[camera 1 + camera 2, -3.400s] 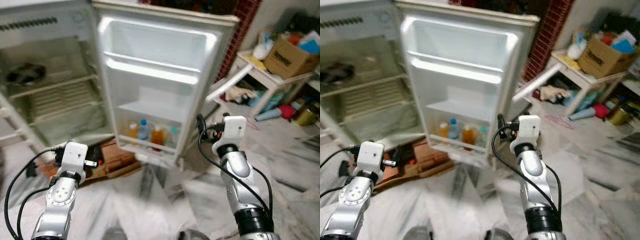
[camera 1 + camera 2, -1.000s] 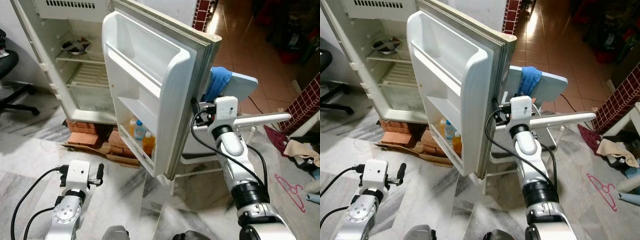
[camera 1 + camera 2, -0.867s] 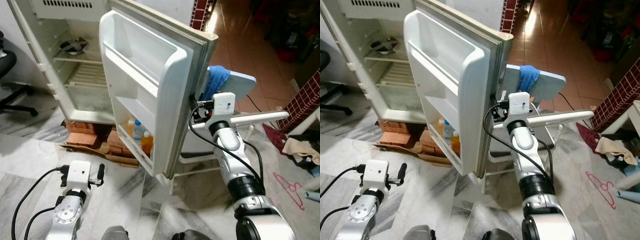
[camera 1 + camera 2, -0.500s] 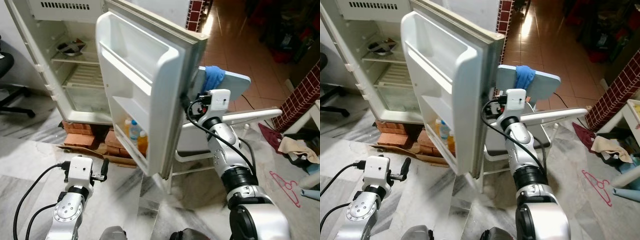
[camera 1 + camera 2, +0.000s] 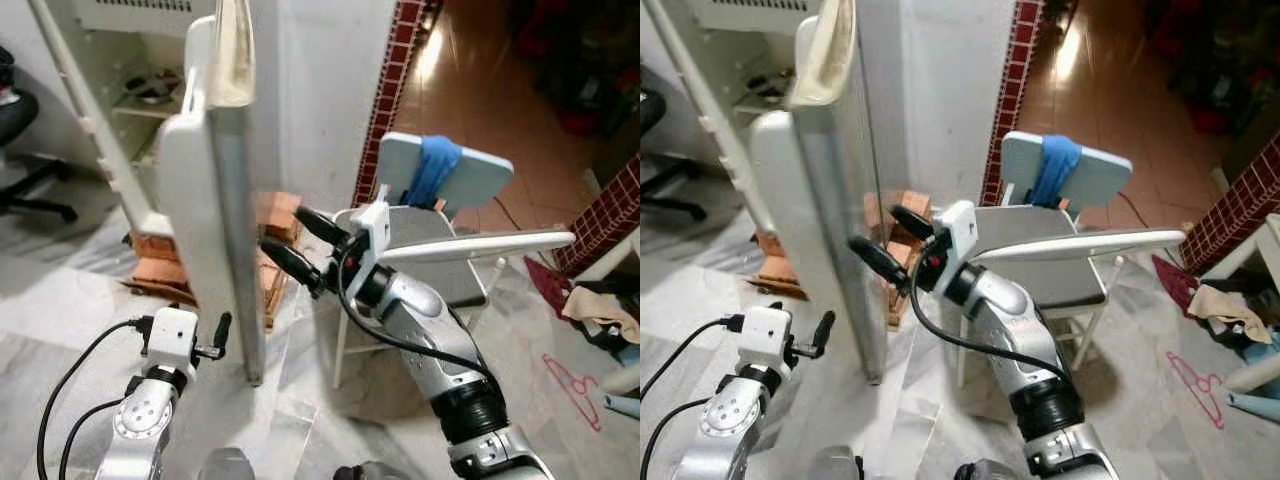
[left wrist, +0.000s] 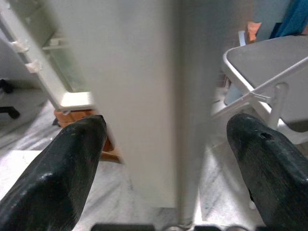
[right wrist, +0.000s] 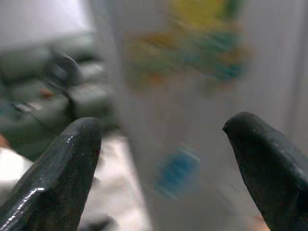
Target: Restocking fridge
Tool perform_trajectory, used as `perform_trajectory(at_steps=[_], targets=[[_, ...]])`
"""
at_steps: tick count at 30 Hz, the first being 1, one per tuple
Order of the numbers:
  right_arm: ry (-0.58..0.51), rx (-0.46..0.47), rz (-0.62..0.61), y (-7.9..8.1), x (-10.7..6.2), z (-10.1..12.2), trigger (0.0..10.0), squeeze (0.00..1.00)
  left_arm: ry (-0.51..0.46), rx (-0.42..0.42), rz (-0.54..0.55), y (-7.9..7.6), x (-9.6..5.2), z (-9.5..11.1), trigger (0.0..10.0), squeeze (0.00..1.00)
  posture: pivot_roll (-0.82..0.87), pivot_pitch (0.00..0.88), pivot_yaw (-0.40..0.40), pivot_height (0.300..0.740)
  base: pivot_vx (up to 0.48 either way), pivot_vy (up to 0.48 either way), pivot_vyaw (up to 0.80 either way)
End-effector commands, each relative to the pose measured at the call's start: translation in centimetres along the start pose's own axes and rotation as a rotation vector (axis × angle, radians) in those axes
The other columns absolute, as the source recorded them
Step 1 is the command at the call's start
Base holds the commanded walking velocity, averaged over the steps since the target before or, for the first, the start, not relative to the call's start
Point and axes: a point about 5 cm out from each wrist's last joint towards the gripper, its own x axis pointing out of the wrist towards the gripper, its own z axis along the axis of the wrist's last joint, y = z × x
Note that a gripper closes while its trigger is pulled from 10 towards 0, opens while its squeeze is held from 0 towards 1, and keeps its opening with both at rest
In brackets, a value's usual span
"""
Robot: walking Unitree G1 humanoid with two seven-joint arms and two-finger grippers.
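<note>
Fridge door edge-on, long axis upright; right gripper fingers apparently touching it

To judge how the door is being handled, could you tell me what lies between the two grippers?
The fridge door, seen edge-on in the left eye view, stands between the left gripper and the right gripper.

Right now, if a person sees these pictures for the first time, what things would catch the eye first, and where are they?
The fridge door stands edge-on left of the middle of the head views, and the right gripper reaches its open black fingers to the door's outer face. Behind that arm stands a pale folding chair with a blue cloth draped over its backrest. The left gripper is low beside the door's bottom edge.
</note>
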Motion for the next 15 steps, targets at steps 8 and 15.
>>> perform_trajectory(at_steps=[8,15], targets=[[0.096,-0.206,-0.398,-2.7,-5.1,-1.0,10.0,0.0,-0.157,0.026,0.107,2.0,0.4,3.7,10.0,0.0,0.13,0.023,-0.082,0.74,0.0,0.0,0.0],[0.019,-0.243,-0.724,-5.1,-8.6,-0.2,10.0,0.0,-0.356,0.093,0.184,2.3,-0.1,8.2,10.0,0.0,0.11,0.0,-0.074,0.74,0.0,0.0,0.0]])
